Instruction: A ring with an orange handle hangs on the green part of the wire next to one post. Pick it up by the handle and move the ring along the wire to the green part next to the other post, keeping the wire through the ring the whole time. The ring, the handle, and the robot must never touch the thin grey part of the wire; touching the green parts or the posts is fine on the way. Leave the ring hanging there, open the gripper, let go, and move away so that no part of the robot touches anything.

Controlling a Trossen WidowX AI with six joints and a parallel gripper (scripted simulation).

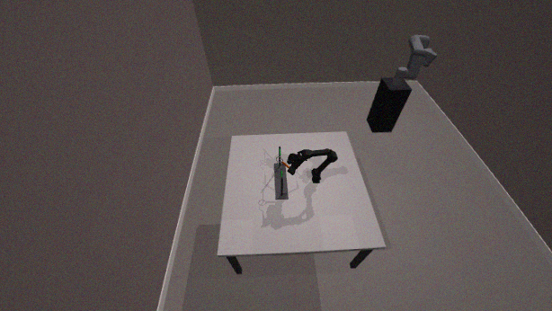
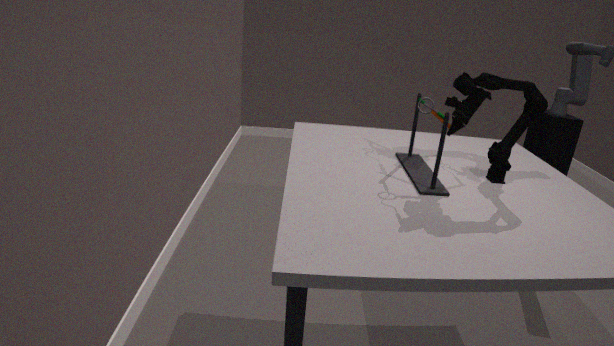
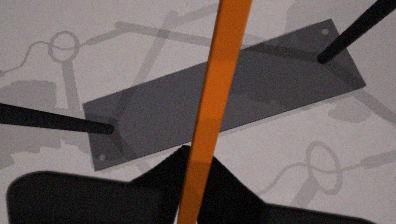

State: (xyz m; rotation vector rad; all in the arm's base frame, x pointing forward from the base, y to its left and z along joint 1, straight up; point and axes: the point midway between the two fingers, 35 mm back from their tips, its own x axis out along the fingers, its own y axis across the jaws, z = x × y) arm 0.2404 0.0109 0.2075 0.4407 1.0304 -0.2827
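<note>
The hand [image 2: 450, 121] is gripping the orange handle [image 2: 438, 117] with the ring [image 2: 426, 104] up by the far post [image 2: 415, 125], so the move along the wire to the near post, release and retreat seem left.

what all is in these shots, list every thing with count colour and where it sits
table: one, white top with dark legs, middle of the room
base plate: one, dark grey, flat on the table beside the arm
posts: two, black, upright at the two ends of the base plate
wire green part: one seen plainly, green, at the top of the far post; the thin grey stretch is too fine to make out
ring: one, pale grey, at the top of the far post
handle: one, orange, running from the ring to the gripper
pedestal: one, black, on the floor by the far wall
grey arm: one, grey, on top of the pedestal
arm: one, black, based on the table
gripper: one, black, shut on the handle
</note>
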